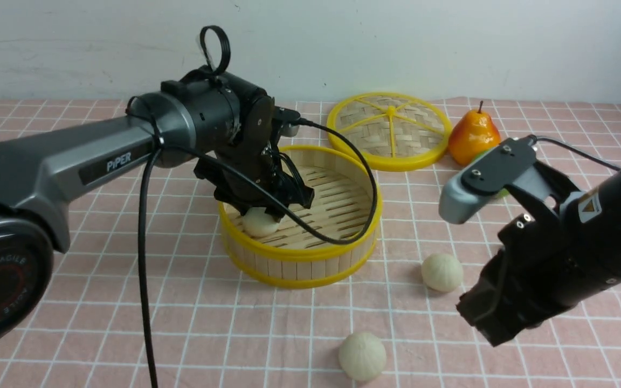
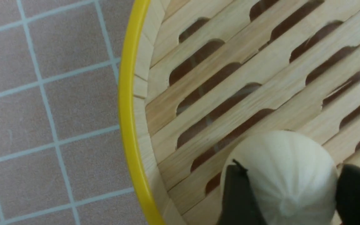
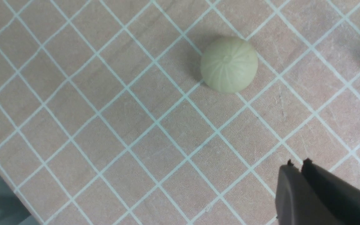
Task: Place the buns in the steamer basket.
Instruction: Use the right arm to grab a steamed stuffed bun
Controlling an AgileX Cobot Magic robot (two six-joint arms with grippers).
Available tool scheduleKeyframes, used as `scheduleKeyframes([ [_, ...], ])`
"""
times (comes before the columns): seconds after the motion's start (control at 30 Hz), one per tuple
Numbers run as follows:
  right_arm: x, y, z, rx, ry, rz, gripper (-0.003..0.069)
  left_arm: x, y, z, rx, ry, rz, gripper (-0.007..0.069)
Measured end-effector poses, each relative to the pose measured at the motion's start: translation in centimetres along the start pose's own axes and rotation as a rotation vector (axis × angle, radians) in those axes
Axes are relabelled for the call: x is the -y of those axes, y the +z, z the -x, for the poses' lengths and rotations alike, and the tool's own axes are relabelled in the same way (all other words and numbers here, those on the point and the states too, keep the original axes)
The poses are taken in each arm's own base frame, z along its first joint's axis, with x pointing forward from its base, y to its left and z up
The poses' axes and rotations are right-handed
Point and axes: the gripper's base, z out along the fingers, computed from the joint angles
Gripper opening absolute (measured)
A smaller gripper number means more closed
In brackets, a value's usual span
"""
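Note:
The steamer basket (image 1: 299, 253) stands mid-table; its yellow rim (image 2: 125, 103) and slatted floor show in the left wrist view. My left gripper (image 1: 261, 215) reaches down into the basket's left side and is opening around a cream-white bun (image 1: 259, 222). The black fingers (image 2: 236, 193) stand open on both sides of that bun (image 2: 283, 175), low over the slats. Two more buns lie on the cloth: one (image 1: 442, 272) right of the basket, one (image 1: 362, 355) at the front. My right gripper (image 1: 491, 328) hovers shut and empty at the front right, with its tips (image 3: 297, 164) apart from a bun (image 3: 229, 65).
The flat woven lid (image 1: 390, 129) lies behind the basket, with an orange pear (image 1: 473, 137) to its right. A black cable (image 1: 143, 280) hangs from my left arm and loops across the basket's front rim. The pink checked cloth covers the table.

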Motion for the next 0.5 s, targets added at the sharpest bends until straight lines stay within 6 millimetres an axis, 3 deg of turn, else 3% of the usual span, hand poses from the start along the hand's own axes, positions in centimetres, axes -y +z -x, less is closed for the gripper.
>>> scheduleKeyframes([
  [0.1,0.2,0.0,0.1,0.008,-0.013,-0.022,0.0083,-0.1,-1.0,0.6,-0.001,-0.008,0.007,0.057],
  [0.17,0.3,0.0,0.1,0.007,-0.023,-0.038,0.0118,-0.3,-2.6,1.2,0.001,-0.015,0.012,0.0594],
  [0.27,0.6,-0.2,0.1,0.003,-0.013,-0.072,0.0206,-0.7,-7.3,2.7,0.052,-0.037,0.013,0.0589],
  [0.3,0.7,-0.2,0.2,0.005,-0.01,-0.076,0.0222,-0.8,-8.0,2.8,0.058,-0.039,0.013,0.0587],
  [0.4,0.9,-0.9,0.9,0.028,-0.008,-0.109,0.0356,-1.6,-15.1,3.7,0.168,-0.055,0.007,0.0538],
  [0.5,0.7,-1.5,1.8,0.059,-0.023,-0.114,0.0437,-2.6,-21.1,3.1,0.245,-0.058,0.023,0.0485],
])
